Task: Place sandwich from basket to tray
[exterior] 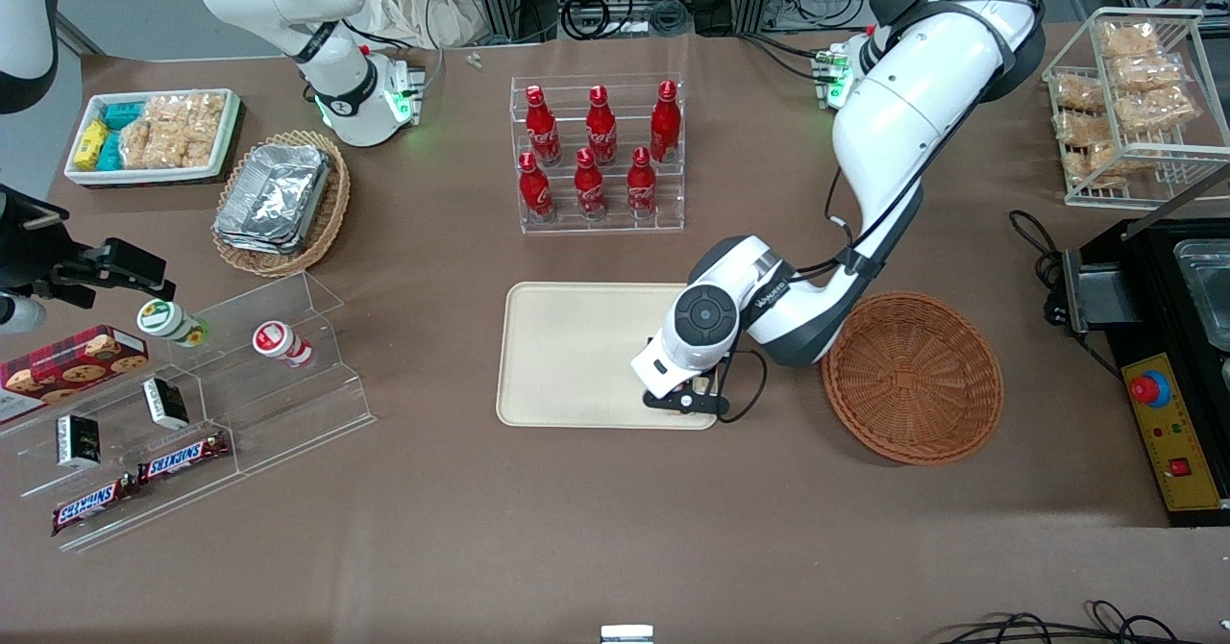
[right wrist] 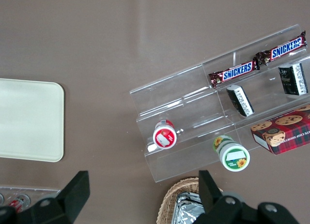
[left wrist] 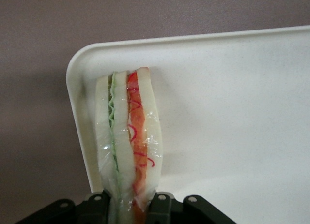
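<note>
Over the corner of the tray [exterior: 567,356] nearest the basket [exterior: 913,375] and nearest the front camera, the claw [exterior: 684,400] hangs low, closed on the sandwich [left wrist: 128,141]. The wrist view shows the two fingers [left wrist: 162,207] pressing the wedge's base from either side, with the pointed end reaching out over the tray's rounded corner. From the front the sandwich itself is hidden under the wrist. The basket sits bare on the counter [exterior: 615,529] just beside the tray, toward the working arm's end.

The sandwich looks light and soft: white bread layers with a green stripe and a red-orange one, wrapped in glossy clear film. That film is likely slippery, and the bread would probably squash or splay its layers if squeezed hard. The hold across the flat bread faces seems the sensible one, since pressure there keeps the layers stacked together instead of prying them apart. A grip near the thick base, as here, leaves the thin tip unsupported, so it may droop a little.

Whether the wedge already touches the tray floor cannot be told. By my judgement the carry is almost over, and what remains is to set it down and let go gently, so that the film does not cling to a finger.
</note>
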